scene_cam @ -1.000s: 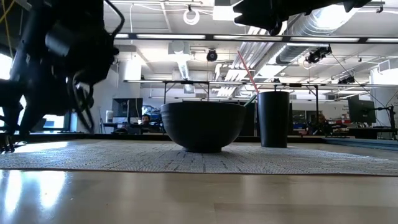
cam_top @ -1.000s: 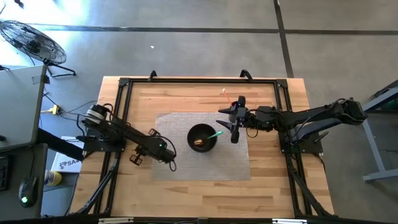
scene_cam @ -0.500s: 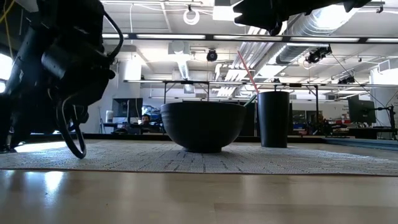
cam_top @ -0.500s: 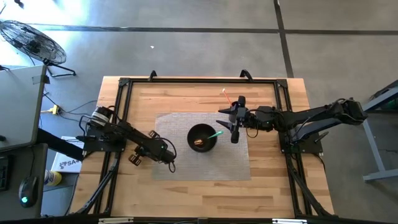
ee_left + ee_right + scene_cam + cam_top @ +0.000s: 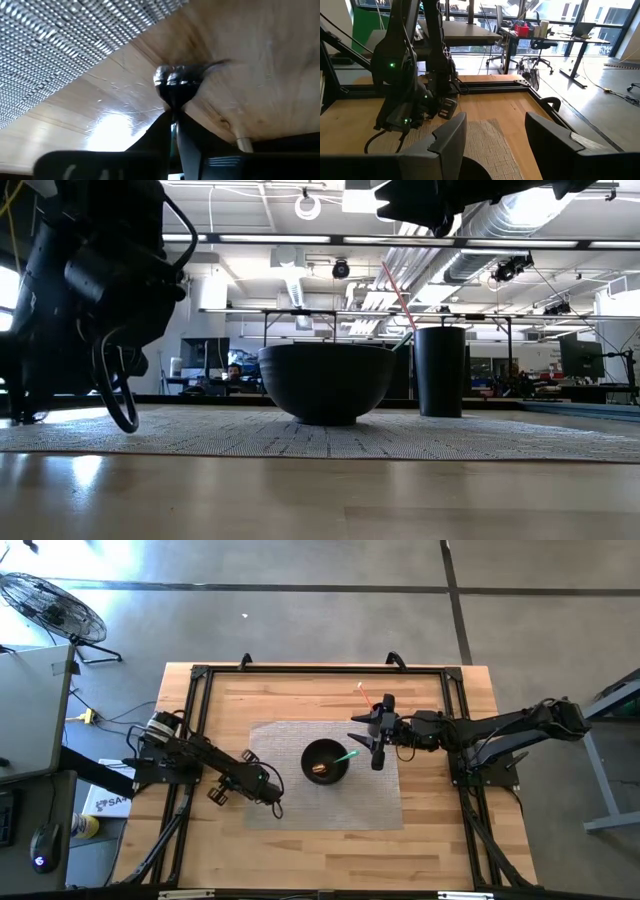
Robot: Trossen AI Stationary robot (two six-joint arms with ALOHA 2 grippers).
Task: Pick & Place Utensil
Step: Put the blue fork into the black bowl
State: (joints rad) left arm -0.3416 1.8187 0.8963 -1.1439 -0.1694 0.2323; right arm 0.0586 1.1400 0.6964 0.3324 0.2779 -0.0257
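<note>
A black bowl (image 5: pixel 325 760) (image 5: pixel 327 383) stands on the grey woven mat (image 5: pixel 300 805). A green utensil (image 5: pixel 346 755) leans on the bowl's rim and something brown lies inside. Behind it a black cup (image 5: pixel 386 703) (image 5: pixel 439 370) holds a thin red stick (image 5: pixel 362 692). My left gripper (image 5: pixel 214 796) (image 5: pixel 175 114) is low at the mat's left edge, shut on a small dark glossy utensil (image 5: pixel 175 81). My right gripper (image 5: pixel 364 742) (image 5: pixel 495 131) hovers open, just right of the bowl and above it. My left gripper pinches the dark utensil by its rounded glossy end (image 5: pixel 174 92) between the two fingertips, coming down at it from above. A thin part (image 5: pixel 220 63) sticks out to one side. The utensil lies against the bare wood beside the mat.
A black metal frame (image 5: pixel 300 670) runs around the wooden table top. Bare wood (image 5: pixel 300 700) lies on the far side of the mat and along the near edge. A fan (image 5: pixel 50 605) stands on the floor beyond the table's far left corner.
My left arm has come down and shifted slightly toward the table's left edge; in the low view its cable loop now hangs down to the mat. The bowl, cup and utensils have not moved.
</note>
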